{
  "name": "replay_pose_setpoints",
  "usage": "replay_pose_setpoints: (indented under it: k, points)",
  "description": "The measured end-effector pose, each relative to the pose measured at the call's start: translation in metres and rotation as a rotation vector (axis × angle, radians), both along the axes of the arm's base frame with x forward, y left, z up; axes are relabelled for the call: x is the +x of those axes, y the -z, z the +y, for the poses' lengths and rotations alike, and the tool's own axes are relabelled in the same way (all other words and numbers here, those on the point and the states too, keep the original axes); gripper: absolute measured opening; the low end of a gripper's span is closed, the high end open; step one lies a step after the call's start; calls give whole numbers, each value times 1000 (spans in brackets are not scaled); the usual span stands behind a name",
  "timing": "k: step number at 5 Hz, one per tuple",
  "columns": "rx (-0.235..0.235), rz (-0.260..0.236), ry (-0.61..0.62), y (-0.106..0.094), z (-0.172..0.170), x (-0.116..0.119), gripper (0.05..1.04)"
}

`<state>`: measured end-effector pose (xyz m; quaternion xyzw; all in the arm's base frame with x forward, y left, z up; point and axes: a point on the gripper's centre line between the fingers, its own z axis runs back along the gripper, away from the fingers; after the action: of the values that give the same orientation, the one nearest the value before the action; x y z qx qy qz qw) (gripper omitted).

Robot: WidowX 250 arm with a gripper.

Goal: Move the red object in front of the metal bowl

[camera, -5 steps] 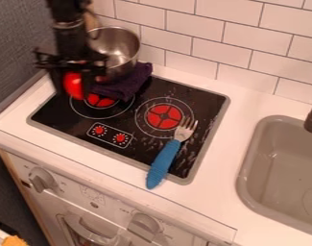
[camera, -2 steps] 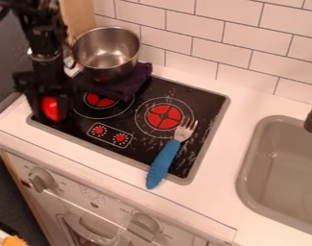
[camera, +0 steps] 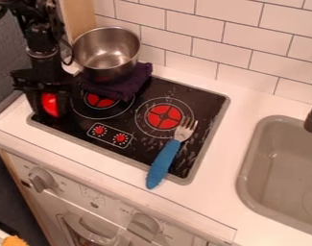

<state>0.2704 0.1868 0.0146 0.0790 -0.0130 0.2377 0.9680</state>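
At the stove's left corner, my gripper hangs low, shut on the red object, which shows between its fingers. The metal bowl stands upright on a dark purple cloth at the back left of the stove, up and to the right of the gripper. Part of the red object is hidden by the fingers, and I cannot tell whether it touches the stove surface.
A fork with a blue handle lies across the right part of the black stove top. The grey sink is at the right. A tiled wall runs along the back.
My gripper has moved left and down in the view with the red object, away from in front of the bowl's left side. Since the middle frame it has barely moved.
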Motion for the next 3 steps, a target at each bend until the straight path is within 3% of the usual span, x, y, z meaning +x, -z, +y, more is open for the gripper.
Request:
replay_pose_setpoints:
  k: [1,2,3]
  points:
    - [-32,-21,5,1,-4,-3,955]
    - [-61,-45,9,0,-6,-8,1007]
    - [-73,-91,31,-14,-9,-8,1003]
